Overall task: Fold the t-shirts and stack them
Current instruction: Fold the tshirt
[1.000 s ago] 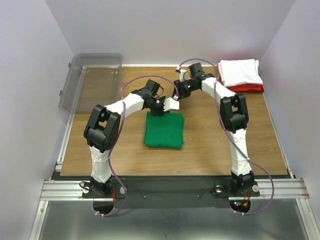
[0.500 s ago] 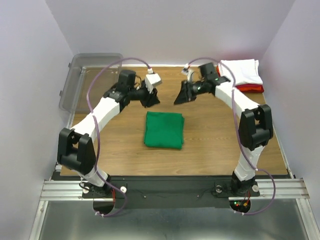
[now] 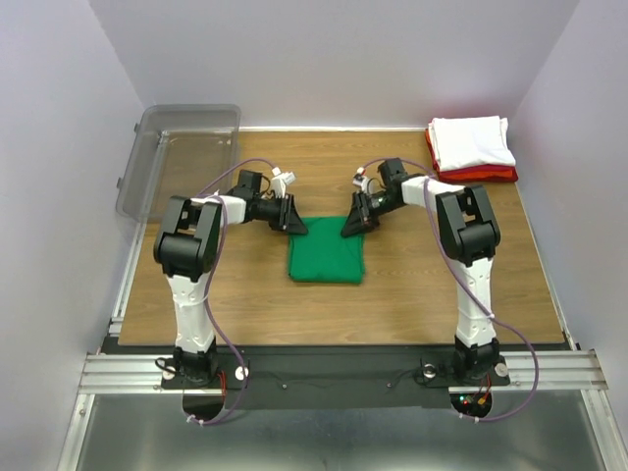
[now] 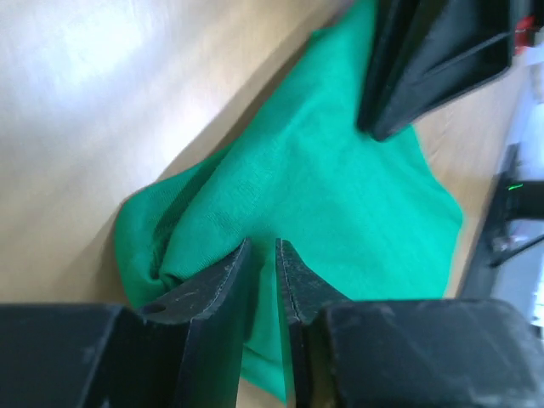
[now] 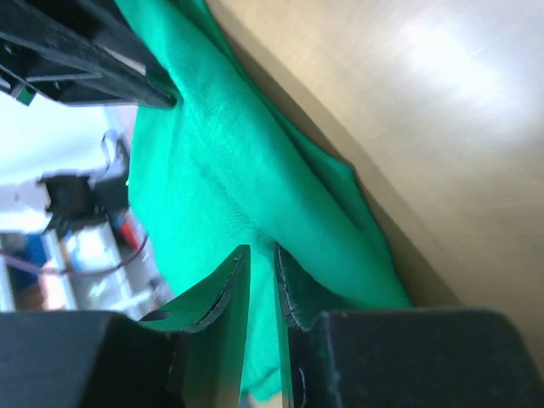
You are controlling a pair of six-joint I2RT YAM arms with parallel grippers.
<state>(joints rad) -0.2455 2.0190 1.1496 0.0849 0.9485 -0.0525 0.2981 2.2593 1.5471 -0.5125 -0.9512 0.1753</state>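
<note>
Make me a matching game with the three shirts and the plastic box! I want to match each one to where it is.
Things:
1. green t-shirt
2. white t-shirt
3. red t-shirt
4. clear bin

Places:
A. at the far left corner of the table
B. bottom of the pile in the far right corner
C. middle of the table
D. top of the pile in the far right corner

Pairs: 1-C, 2-D, 3-B, 4-A

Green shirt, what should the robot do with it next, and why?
Probably lift it a little off the table, both arms together. The left gripper and right gripper seem to pinch the far corners of the green shirt. It lies folded, and the white shirt sits on the red shirt at the far right, so the green one likely goes on top.
</note>
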